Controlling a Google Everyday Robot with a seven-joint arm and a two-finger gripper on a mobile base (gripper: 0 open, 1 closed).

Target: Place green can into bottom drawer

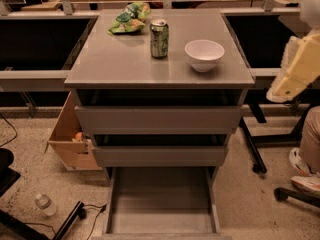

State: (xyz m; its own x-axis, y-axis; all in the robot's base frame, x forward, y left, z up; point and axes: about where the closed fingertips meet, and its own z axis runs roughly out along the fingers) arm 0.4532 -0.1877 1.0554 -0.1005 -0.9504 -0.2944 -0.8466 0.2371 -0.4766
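Observation:
The green can stands upright on the grey cabinet top, near the back middle, left of a white bowl. The bottom drawer is pulled open below the two upper drawers and shows a bare grey floor. My arm and gripper show as a pale cream shape at the right edge, level with the cabinet top and well to the right of the can. It holds nothing that I can see.
A green and yellow snack bag lies at the back left of the top. A cardboard box stands on the floor at the cabinet's left. A plastic bottle lies bottom left. Chair legs and a person's shoe are at the right.

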